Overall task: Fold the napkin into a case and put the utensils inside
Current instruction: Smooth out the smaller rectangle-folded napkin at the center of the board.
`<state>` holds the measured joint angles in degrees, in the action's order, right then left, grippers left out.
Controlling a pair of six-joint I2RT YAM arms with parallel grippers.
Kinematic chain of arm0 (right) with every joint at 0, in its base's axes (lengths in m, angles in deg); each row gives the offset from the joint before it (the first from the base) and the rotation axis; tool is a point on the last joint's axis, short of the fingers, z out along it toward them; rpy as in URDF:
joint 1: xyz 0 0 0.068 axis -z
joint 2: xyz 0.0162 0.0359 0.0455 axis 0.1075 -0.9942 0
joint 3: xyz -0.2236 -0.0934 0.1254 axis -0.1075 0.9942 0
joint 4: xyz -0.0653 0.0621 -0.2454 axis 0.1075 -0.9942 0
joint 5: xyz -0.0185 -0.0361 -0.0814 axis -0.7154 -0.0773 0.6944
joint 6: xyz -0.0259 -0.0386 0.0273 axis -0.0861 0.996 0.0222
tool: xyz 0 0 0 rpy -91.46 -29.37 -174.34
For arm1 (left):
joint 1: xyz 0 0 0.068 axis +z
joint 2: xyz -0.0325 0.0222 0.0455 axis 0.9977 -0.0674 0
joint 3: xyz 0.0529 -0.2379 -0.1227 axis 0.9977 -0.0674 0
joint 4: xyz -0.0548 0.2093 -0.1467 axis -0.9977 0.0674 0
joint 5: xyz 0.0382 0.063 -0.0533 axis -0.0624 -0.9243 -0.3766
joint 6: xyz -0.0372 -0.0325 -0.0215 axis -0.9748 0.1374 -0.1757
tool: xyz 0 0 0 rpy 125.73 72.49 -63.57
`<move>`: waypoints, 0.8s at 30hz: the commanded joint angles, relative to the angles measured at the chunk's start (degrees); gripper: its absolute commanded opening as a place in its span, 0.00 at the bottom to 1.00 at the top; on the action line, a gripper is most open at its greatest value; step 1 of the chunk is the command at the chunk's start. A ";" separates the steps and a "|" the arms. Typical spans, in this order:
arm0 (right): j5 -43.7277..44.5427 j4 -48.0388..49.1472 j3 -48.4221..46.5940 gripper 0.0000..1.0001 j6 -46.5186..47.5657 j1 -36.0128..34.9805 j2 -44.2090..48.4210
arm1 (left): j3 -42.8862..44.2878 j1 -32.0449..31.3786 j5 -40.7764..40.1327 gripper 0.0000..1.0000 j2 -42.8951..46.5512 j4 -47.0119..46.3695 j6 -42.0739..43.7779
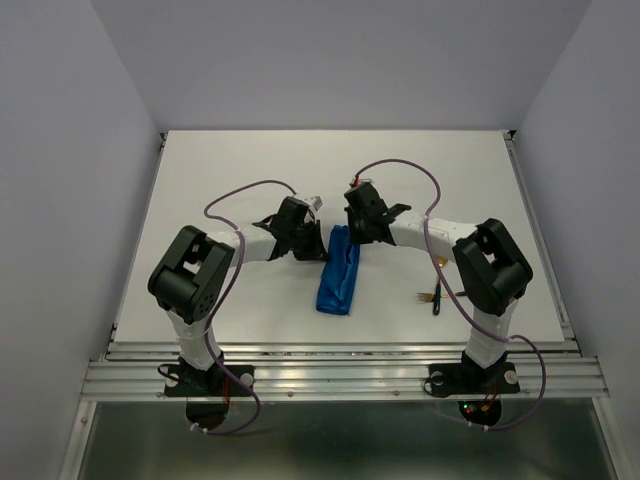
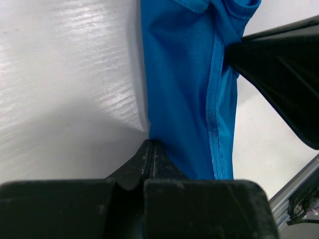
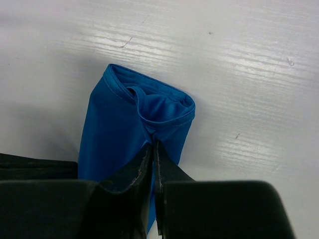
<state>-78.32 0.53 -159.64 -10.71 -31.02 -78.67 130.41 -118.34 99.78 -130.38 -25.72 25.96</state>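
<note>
At the middle of the table (image 1: 250, 180) the napkin (image 1: 338, 275) lies folded into a narrow blue strip running away from the arms, with its far end open like a pouch mouth. The left gripper (image 1: 303, 240) has its closed fingers pressed against the strip's long left edge. The right gripper (image 1: 360, 230) has its fingers pinched together on the hem near the far end. The folding looks mostly done, though the strip is still rumpled and only the right arm is holding it. The utensils (image 1: 433, 298) lie on the table well to the right, untouched and outside the cloth. Slipping them inside is still to do.
</note>
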 commanded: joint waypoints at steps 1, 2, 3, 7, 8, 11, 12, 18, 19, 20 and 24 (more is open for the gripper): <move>0.99 0.08 -1.97 0.09 -0.87 -0.69 1.20 | 2.69 -0.31 -3.92 0.00 6.52 2.52 2.13; 0.90 0.08 -1.88 0.09 -0.87 -0.69 1.20 | 2.69 -0.23 -4.27 0.00 7.67 2.96 2.22; 0.72 0.08 -2.05 0.09 -1.04 -0.69 1.29 | 2.51 -0.23 -5.41 0.00 9.69 3.83 2.13; 0.11 0.17 -2.50 0.09 -1.48 -0.69 1.20 | 0.50 -0.31 -8.23 0.00 14.53 5.25 0.81; -0.07 0.08 -2.58 0.09 -1.66 -0.69 1.20 | -0.12 -0.31 -7.88 0.00 15.41 5.25 0.55; -0.59 0.17 -2.94 0.09 -1.84 -0.69 0.94 | -1.88 -0.93 -4.47 0.00 17.00 4.63 0.64; -0.68 0.25 -3.02 0.09 -2.10 -0.69 0.94 | -2.23 -1.19 -3.84 0.00 17.09 4.54 0.55; -1.21 0.34 -3.37 0.09 -2.63 -0.69 1.11 | -3.99 -3.83 -1.11 0.00 12.44 1.13 -0.33; -1.12 0.34 -3.29 0.09 -2.71 -0.69 1.20 | -5.21 -3.92 -1.02 0.00 11.39 0.07 -0.94; -1.21 0.43 -3.11 0.09 -2.80 -0.69 1.20 | -5.66 -4.09 -0.93 0.00 10.94 -1.68 -1.82; -1.39 0.34 -2.67 0.09 -3.24 -0.69 1.29 | -7.15 -5.85 1.34 0.00 8.40 -5.46 -3.31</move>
<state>-79.44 0.40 -160.67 -12.83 -31.09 -78.64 124.57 -123.04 98.18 -120.88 -25.48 24.54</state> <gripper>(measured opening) 0.096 0.019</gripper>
